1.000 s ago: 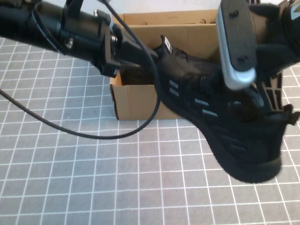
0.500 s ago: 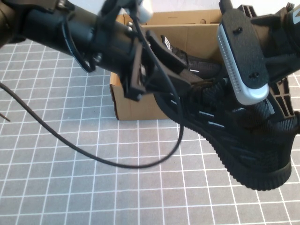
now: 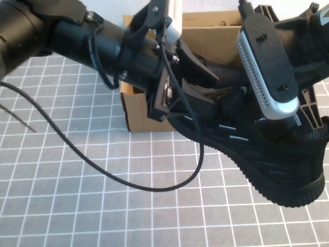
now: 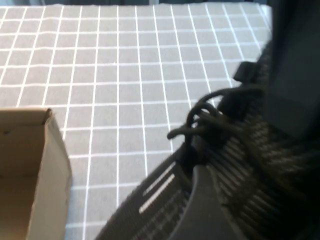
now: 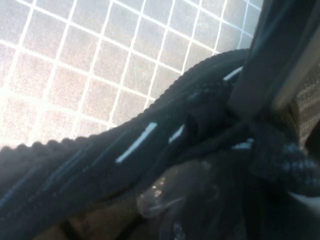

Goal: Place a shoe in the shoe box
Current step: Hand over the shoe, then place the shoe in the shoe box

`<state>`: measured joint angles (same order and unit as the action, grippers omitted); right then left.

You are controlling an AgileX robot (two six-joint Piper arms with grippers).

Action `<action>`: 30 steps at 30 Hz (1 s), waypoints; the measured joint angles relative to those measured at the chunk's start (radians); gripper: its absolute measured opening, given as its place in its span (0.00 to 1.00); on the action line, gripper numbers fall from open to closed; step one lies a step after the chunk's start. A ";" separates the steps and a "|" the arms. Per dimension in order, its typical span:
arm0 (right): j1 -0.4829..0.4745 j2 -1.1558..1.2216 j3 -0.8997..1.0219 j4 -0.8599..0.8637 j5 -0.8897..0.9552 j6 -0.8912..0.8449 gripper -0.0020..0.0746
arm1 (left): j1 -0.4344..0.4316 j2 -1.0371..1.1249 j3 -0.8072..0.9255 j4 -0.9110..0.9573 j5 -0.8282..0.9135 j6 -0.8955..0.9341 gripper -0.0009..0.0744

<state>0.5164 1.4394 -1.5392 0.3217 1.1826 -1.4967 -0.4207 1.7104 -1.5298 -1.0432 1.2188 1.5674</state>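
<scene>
The right (image 3: 288,118) gripper clenches the shoe (image 3: 267,154) (beside the shoe box (image 3: 146,110)).

Shoe box (image 3: 149,110): right part hidden behind the shoe (image 3: 267,154) and both arms; interior not readable. Shoe heel end covered by the left gripper (image 3: 198,90); jaws part open. Right gripper (image 3: 295,110) largely masked by its wrist camera housing (image 3: 267,62), fingers not discernible. Right wrist view: shoe blurred, cropped at edges. Left wrist view: box cut off at frame edge
</scene>
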 joint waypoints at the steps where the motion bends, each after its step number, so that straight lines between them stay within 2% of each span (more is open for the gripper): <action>1: 0.000 0.000 0.000 0.002 0.000 -0.009 0.04 | 0.000 0.011 0.000 -0.014 0.000 0.012 0.57; 10: -0.006 0.000 0.000 0.002 0.000 -0.030 0.04 | -0.005 0.065 0.000 -0.054 0.009 0.075 0.57; 20: -0.007 0.000 0.000 0.002 0.017 -0.048 0.04 | -0.055 0.090 0.000 -0.042 0.009 0.080 0.55; 23: -0.007 0.001 0.000 0.004 0.017 -0.052 0.04 | -0.055 0.095 -0.002 -0.042 0.009 0.080 0.43; 27: -0.008 0.002 0.000 0.004 0.017 -0.045 0.04 | -0.057 0.098 -0.006 -0.048 0.020 0.083 0.15; 30: -0.008 0.002 0.000 0.005 0.008 0.011 0.04 | -0.057 0.098 -0.008 -0.048 0.024 0.085 0.08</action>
<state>0.5083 1.4418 -1.5392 0.3262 1.1909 -1.4860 -0.4772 1.8083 -1.5380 -1.0915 1.2430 1.6527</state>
